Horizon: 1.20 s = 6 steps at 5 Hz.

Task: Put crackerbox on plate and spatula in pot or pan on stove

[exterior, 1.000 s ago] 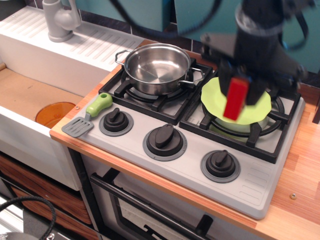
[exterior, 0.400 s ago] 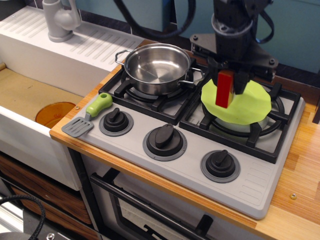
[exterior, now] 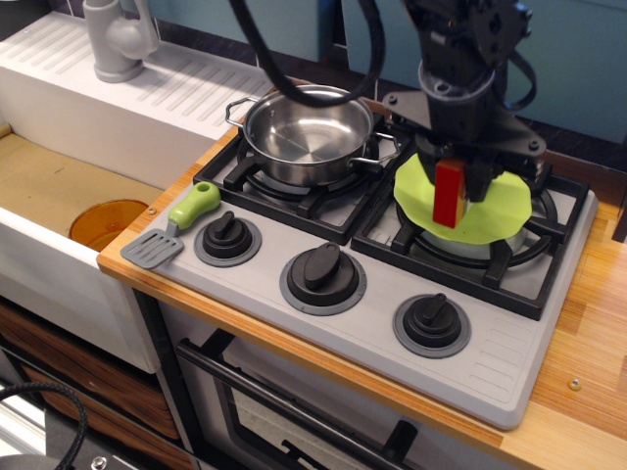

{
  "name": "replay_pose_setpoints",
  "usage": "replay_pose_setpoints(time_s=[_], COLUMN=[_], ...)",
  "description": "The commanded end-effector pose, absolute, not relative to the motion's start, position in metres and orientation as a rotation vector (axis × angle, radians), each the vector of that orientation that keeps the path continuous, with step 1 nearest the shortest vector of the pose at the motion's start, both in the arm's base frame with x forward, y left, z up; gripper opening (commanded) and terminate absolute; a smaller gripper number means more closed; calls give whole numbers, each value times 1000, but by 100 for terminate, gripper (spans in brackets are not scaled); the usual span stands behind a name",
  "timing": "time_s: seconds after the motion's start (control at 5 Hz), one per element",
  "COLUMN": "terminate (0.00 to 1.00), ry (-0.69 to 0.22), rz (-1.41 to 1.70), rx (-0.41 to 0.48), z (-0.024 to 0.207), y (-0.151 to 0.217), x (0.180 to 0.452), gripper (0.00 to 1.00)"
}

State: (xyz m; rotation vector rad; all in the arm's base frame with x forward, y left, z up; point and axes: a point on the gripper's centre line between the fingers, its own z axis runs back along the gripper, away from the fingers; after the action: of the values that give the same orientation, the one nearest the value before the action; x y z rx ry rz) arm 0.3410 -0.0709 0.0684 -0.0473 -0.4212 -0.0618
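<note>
1. I see the gripper [exterior: 453,186] over the right rear burner of the stove [exterior: 392,284], pointing down at a slant.
2. Its fingers pinch the crackerbox [exterior: 450,194] at the top end. The box hangs upright, red face toward the camera.
3. The crackerbox overlaps the plate [exterior: 495,211] in this view, just left of the plate's middle. I cannot tell whether its lower end touches the plate surface.
4. The plate lies flat on the right burner grate.
5. The pot [exterior: 308,132] stands on the left rear burner, at 9 o'clock from the plate and just beside it. Its interior shows only bare metal.
6. The spatula [exterior: 172,228] lies at the stove's front-left corner, at 7 o'clock from the pot and well apart from it. The green handle points toward 1 o'clock; the grey blade rests on the wooden counter edge [exterior: 122,274].
7. The spatula sits just beside the leftmost knob [exterior: 226,236], at its 9 o'clock.
8. An orange disc [exterior: 108,222] lies in the recess left of the stove.
9. A grey faucet [exterior: 116,37] stands at the upper left.
</note>
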Motion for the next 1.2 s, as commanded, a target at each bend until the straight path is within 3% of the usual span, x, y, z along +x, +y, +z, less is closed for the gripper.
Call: replay_pose_setpoints(time_s=[0.0, 0.6, 1.0], terminate=[0, 0, 0], ry=[-461, -390, -310], rz=[-45, -22, -58], rx=[-41, -10, 51], z=[79, 112, 147], y=[-82, -85, -78], x=[344, 333, 314], gripper=[100, 100, 100])
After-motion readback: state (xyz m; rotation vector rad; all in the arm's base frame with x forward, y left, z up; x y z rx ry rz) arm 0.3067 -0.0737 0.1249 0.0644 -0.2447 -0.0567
